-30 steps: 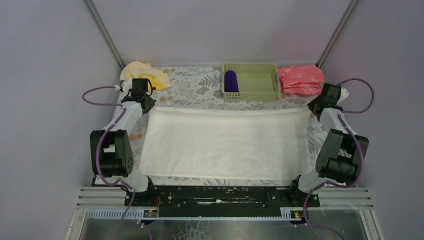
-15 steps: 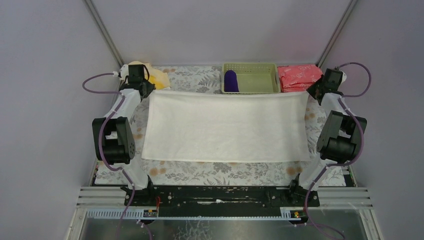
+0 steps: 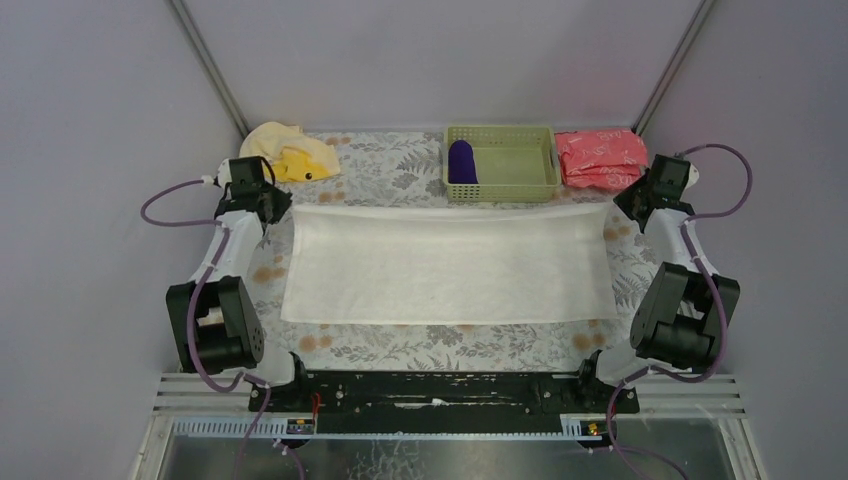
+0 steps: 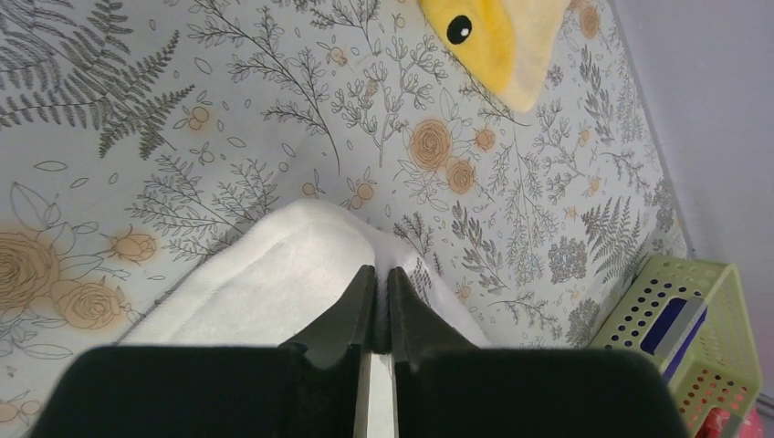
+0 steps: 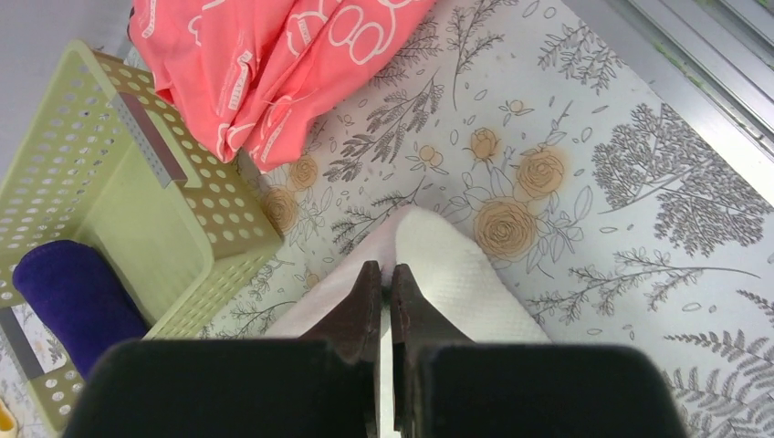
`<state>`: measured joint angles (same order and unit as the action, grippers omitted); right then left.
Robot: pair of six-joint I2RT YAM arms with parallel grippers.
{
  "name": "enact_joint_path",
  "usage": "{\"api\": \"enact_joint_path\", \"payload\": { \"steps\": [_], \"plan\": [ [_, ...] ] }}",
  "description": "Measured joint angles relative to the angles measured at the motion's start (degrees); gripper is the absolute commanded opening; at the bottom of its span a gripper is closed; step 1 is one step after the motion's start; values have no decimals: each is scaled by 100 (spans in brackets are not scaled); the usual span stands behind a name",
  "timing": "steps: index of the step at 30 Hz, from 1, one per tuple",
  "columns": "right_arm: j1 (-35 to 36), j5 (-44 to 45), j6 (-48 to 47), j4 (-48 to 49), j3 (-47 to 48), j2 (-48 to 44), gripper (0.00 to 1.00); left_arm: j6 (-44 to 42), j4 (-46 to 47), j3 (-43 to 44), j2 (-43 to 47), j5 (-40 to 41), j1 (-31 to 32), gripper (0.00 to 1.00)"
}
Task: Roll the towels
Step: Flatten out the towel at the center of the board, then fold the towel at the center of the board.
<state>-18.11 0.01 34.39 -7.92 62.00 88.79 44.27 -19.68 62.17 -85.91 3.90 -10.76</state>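
Spread out with its far side held up off the table, the big white towel (image 3: 445,265) takes up the stretch of table just on the near side of the green basket (image 3: 520,187), its far edge running close along the basket's near wall and well past it on both sides. Both far corners are pinched. The left gripper (image 4: 376,271) has its fingers closed tight on the corner out to the basket's left, with white cloth humped up around the tips. The right gripper (image 5: 381,267) is clamped the same way on the corner off to the basket's right, a small fold of towel poking out beyond the tips.

Inside the basket, at its left end, the small purple towel (image 3: 461,162) sits as a neat roll. The yellow towel (image 3: 290,152) is a crumpled heap well off to the basket's left, clear of the white one. A pink-red cloth lies folded just beside the basket's right end. Everything rests on a flowered table cover (image 3: 400,345), which shows in a strip beyond the white towel's near edge.
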Motion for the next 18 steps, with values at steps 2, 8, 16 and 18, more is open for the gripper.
{"api": "enact_joint_path", "payload": {
  "steps": [2,8,16,18],
  "plan": [
    [-17,81,33,-103,-81,-157,0,0,-7,-105,177,-98,-107,0],
    [-48,37,96,-151,63,-72,0,9,-39,140,-33,-549,-343,0],
    [-46,-247,57,-83,1408,811,0,96,9,1113,-719,-997,-343,0],
    [-44,-369,50,-66,1700,1078,0,116,9,1266,-872,-1086,-343,0]
  ]
}}
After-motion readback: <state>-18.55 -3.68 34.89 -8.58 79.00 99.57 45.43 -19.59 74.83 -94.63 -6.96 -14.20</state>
